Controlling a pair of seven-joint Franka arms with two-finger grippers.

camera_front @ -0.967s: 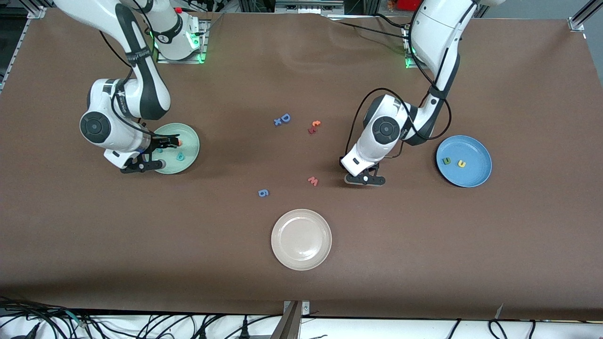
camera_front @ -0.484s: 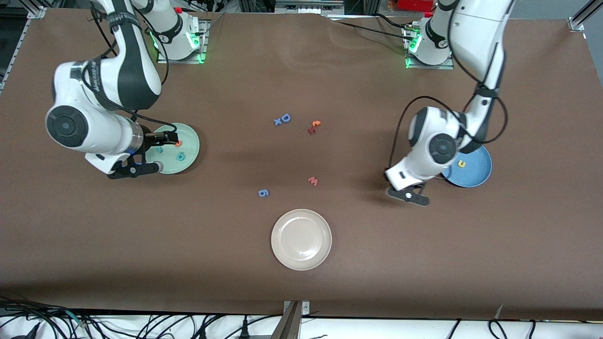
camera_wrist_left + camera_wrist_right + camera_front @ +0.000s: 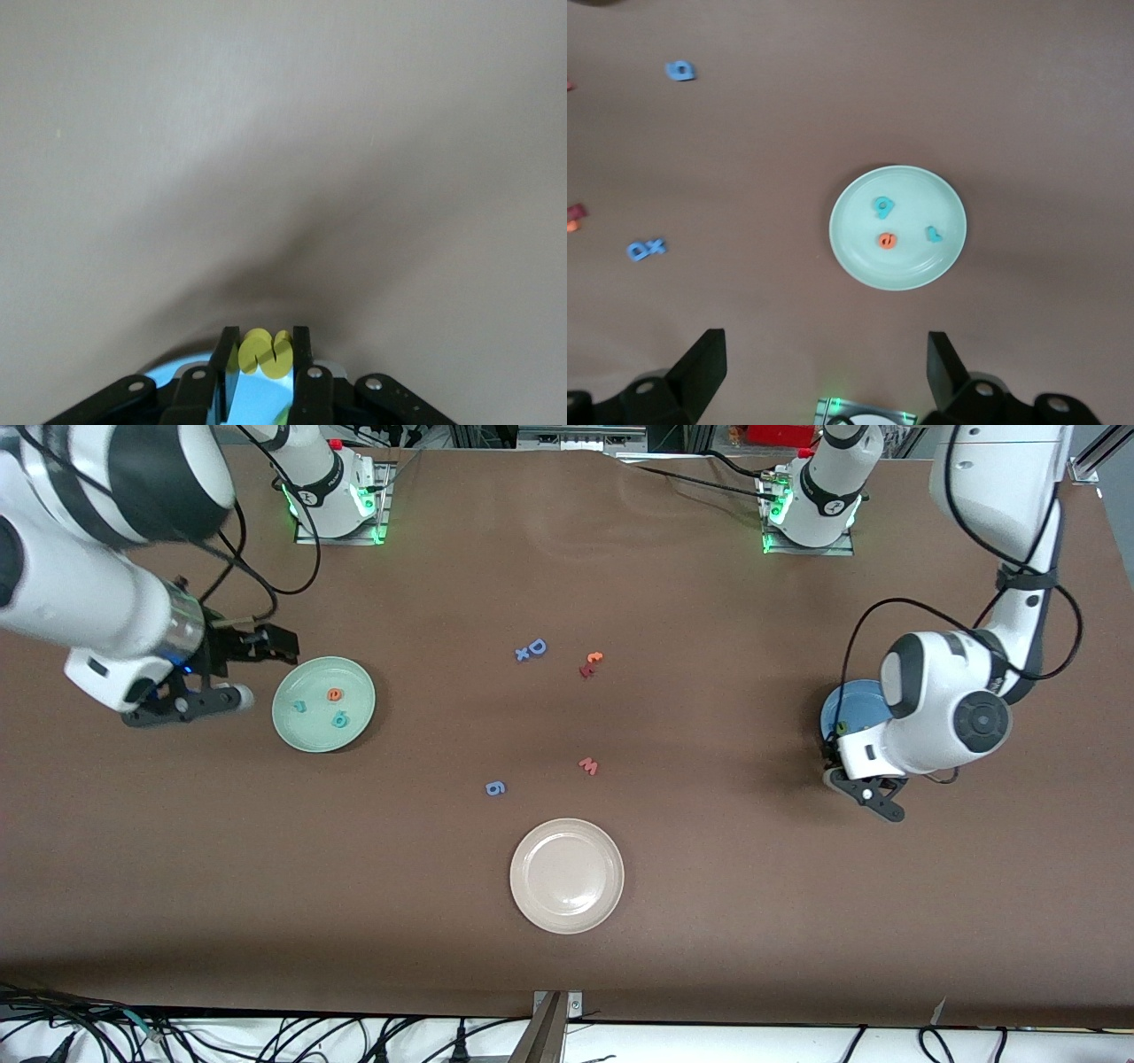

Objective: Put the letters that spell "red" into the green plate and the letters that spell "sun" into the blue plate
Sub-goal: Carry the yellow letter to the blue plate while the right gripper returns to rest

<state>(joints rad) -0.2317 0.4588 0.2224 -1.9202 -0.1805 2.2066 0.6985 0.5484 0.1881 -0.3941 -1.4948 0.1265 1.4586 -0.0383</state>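
Observation:
The green plate [image 3: 312, 735] holds the letters of "red": an orange e [image 3: 335, 694], a small teal r [image 3: 300, 707] and a teal d [image 3: 339, 719]; the right wrist view shows the same plate [image 3: 859, 257]. My right gripper [image 3: 264, 644] hangs open and holds nothing, over the table beside that plate, toward the right arm's end. My left gripper [image 3: 266, 335] is shut on a yellow letter [image 3: 264, 356] above the blue plate [image 3: 252, 403]. The left arm's wrist hides most of the blue plate [image 3: 842, 701]. An olive-green letter [image 3: 840, 728] peeks out on it.
A beige-white plate [image 3: 567, 908] lies nearest the front camera. Loose letters lie mid-table: a blue D with an x [image 3: 532, 649], an orange and a red letter [image 3: 591, 662], a red w [image 3: 589, 765] and a blue g [image 3: 495, 787].
My right gripper rose and drew back off the green plate, leaving the orange e in it. My left arm carried the yellow letter from mid-table to over the blue plate.

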